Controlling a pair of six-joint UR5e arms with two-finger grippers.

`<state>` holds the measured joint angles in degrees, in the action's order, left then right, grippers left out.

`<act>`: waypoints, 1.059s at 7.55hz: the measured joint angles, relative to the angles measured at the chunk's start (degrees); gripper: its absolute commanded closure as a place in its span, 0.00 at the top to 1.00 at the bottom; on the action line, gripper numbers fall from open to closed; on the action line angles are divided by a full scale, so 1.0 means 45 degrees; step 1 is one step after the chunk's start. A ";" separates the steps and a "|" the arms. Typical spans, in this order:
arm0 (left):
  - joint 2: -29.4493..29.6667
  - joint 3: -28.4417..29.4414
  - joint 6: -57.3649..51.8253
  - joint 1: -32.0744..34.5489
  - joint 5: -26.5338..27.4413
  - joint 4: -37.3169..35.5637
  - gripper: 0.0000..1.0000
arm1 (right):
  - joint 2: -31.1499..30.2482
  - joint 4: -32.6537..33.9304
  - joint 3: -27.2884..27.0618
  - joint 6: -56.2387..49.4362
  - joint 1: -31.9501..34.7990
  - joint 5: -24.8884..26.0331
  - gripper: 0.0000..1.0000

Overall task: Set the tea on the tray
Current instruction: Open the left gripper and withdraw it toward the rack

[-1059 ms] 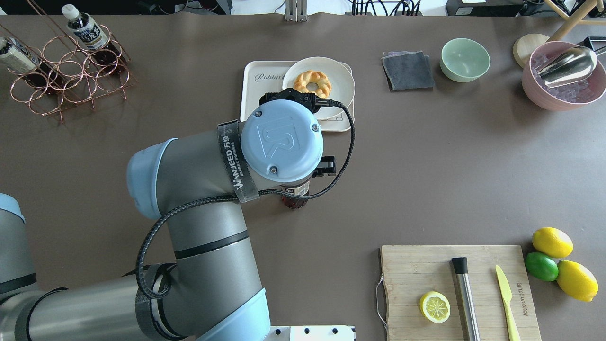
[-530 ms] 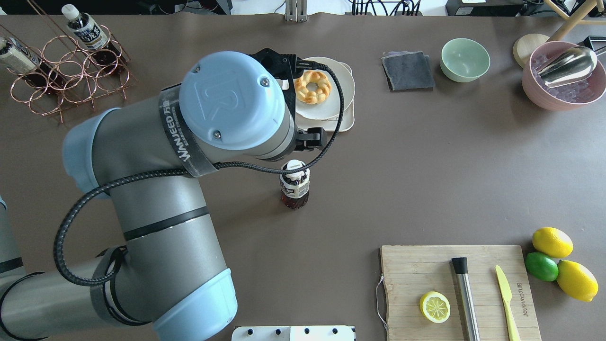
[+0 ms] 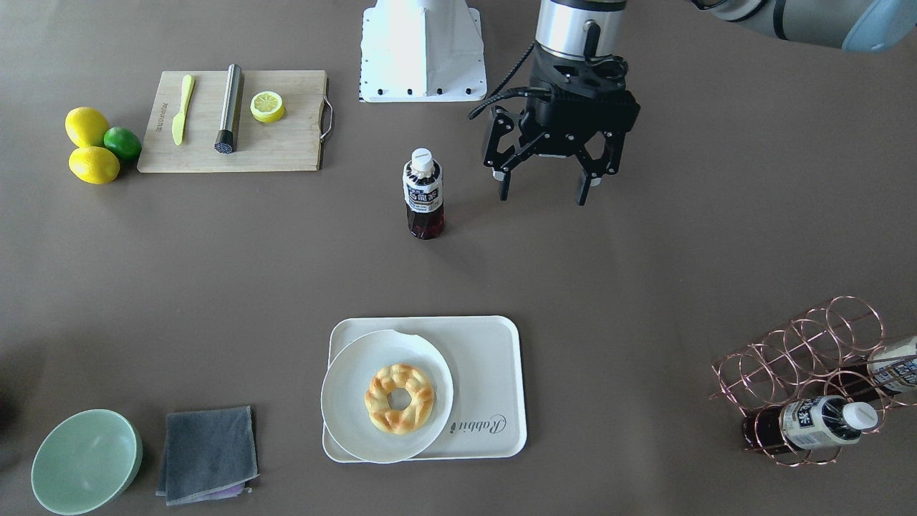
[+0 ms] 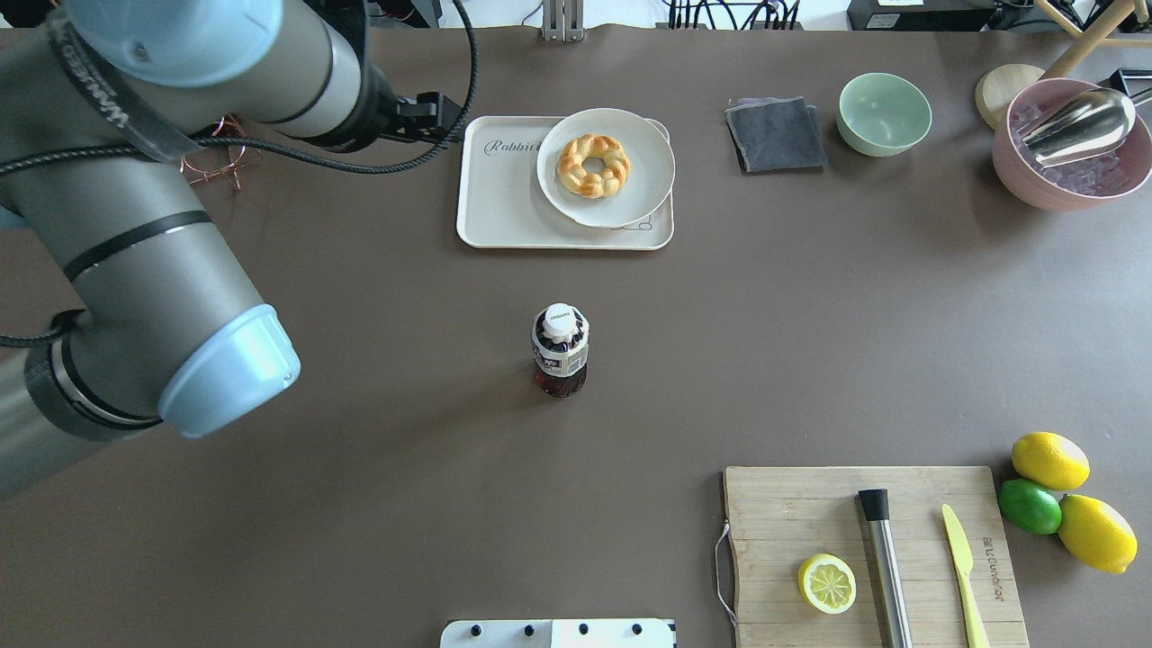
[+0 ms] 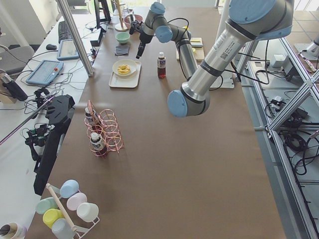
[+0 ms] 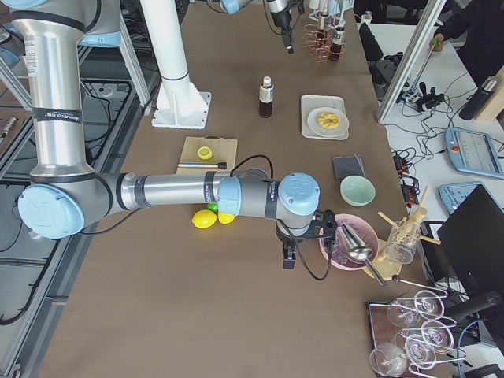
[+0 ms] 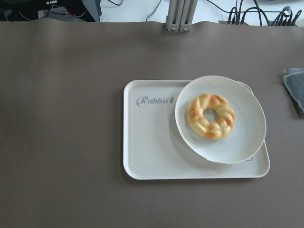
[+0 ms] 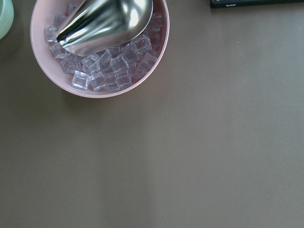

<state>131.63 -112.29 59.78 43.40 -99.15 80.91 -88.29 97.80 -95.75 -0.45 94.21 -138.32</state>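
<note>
The tea bottle [image 4: 560, 351] stands upright on the bare table, white cap up, on the near side of the tray; it also shows in the front view [image 3: 423, 193]. The cream "Rabbit" tray [image 4: 504, 202] lies at the back centre and shows in the left wrist view [image 7: 147, 142]. My left gripper [image 3: 542, 188] is open and empty, raised above the table and apart from the bottle. In the overhead view my left arm hides it. My right gripper [image 6: 289, 256] hangs by the pink bowl. I cannot tell whether it is open.
A white plate [image 4: 630, 202] with a doughnut [image 4: 594, 165] covers the tray's right half. A copper rack [image 3: 809, 373] holds two alike bottles. A grey cloth [image 4: 776, 133], green bowl [image 4: 884, 112], pink ice bowl [image 4: 1071, 148], cutting board [image 4: 873, 558] and lemons [image 4: 1049, 460] stand to the right.
My left arm has swung from over the bottle to the far left and up. The bottle stays upright in the same spot, now uncovered.
</note>
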 measured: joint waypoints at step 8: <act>-0.6427 0.1550 -0.9039 0.7388 -0.5278 0.3120 0.98 | 0.2003 0.0395 -0.2108 0.2923 -0.3093 -0.0015 1.00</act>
<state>102.71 -105.31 19.11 76.65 -122.90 94.95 -79.27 99.58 -105.24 12.70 80.29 -138.39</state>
